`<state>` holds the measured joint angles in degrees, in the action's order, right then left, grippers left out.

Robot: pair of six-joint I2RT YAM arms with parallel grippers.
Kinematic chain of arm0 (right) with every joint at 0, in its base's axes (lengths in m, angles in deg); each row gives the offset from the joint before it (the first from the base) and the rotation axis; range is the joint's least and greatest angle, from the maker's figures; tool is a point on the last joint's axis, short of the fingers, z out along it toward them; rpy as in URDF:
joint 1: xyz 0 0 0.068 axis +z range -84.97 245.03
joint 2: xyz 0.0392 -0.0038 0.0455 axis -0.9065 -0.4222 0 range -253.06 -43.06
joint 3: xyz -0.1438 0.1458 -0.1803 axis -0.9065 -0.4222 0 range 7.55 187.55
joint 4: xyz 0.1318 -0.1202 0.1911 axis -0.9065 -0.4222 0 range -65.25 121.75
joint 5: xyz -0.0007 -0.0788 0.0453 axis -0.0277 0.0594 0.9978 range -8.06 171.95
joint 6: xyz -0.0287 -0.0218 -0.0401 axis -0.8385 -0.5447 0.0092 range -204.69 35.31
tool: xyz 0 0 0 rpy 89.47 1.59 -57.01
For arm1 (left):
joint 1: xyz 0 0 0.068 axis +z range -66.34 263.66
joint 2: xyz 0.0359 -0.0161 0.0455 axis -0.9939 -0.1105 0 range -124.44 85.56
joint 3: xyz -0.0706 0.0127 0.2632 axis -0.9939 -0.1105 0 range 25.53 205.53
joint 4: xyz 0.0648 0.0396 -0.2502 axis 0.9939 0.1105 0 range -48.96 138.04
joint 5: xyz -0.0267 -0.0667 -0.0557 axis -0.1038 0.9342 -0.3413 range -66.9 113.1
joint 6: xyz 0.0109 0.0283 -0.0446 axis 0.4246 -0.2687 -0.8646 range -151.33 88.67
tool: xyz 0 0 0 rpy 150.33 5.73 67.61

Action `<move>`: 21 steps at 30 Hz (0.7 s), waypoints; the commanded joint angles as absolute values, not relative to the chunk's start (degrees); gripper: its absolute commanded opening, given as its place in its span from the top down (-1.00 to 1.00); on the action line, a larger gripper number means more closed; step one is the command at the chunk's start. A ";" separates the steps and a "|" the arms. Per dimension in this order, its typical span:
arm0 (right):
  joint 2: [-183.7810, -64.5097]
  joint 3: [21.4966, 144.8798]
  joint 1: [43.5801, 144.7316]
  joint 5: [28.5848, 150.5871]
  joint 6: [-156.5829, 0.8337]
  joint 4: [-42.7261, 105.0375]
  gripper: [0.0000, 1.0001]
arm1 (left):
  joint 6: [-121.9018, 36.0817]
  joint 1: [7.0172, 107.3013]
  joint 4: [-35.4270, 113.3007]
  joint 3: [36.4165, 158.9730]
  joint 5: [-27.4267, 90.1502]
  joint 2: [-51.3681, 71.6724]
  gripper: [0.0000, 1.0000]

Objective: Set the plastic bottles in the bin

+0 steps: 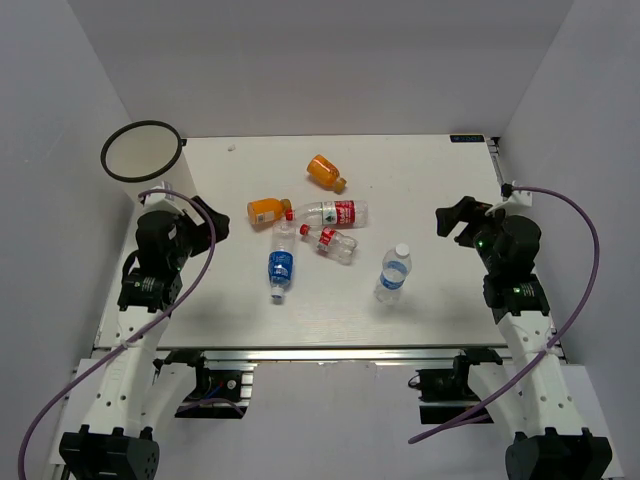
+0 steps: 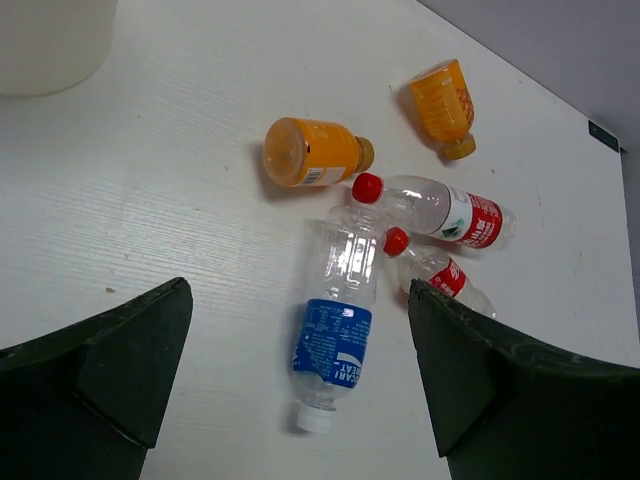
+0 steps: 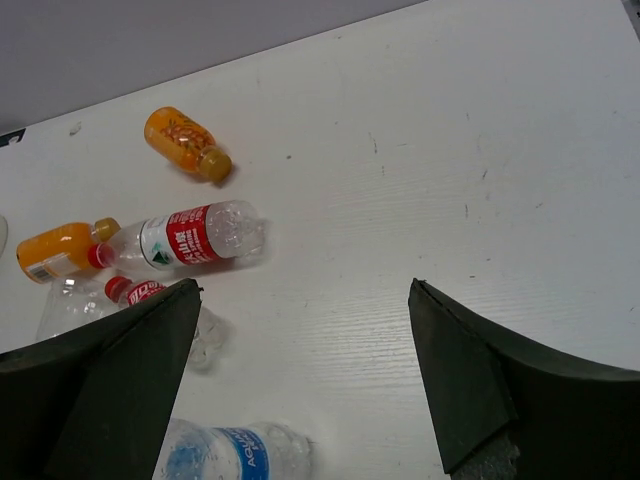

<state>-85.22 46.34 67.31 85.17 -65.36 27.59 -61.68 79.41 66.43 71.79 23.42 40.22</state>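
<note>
Between left hand (image 1: 214,217) and right hand (image 1: 449,216) — plastic bottles (image 1: 330,212), untouched

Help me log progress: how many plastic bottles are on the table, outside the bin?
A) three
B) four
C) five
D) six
D: the far orange bottle, left orange bottle, upper red-label bottle, lower red-label bottle, left blue-label bottle and right blue-label bottle all sit on the table, none in the bin.
</note>
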 commanded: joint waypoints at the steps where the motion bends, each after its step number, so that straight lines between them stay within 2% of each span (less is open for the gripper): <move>1: -84.73 47.99 67.23 84.93 -65.35 27.45 -0.79 | -61.83 79.35 64.79 72.38 27.83 39.86 -0.96; 6: -83.23 45.35 67.23 88.35 -66.84 28.76 -0.79 | -63.15 75.59 59.77 69.47 33.39 34.42 -0.96; 11: -83.06 46.40 67.23 88.19 -67.46 26.04 -0.79 | -60.34 60.23 62.40 72.98 15.73 25.72 -0.96; 16: -82.18 47.02 67.23 86.34 -67.20 23.14 -0.79 | -55.95 57.82 58.62 73.16 16.86 18.68 -0.96; 21: -82.96 45.53 67.23 86.25 -65.44 26.65 -0.79 | -53.22 57.56 55.37 71.58 19.67 14.64 -0.96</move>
<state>-82.81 45.57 67.31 86.70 -66.60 23.87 -56.08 57.88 59.00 71.00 19.22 15.30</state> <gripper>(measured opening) 0.895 0.981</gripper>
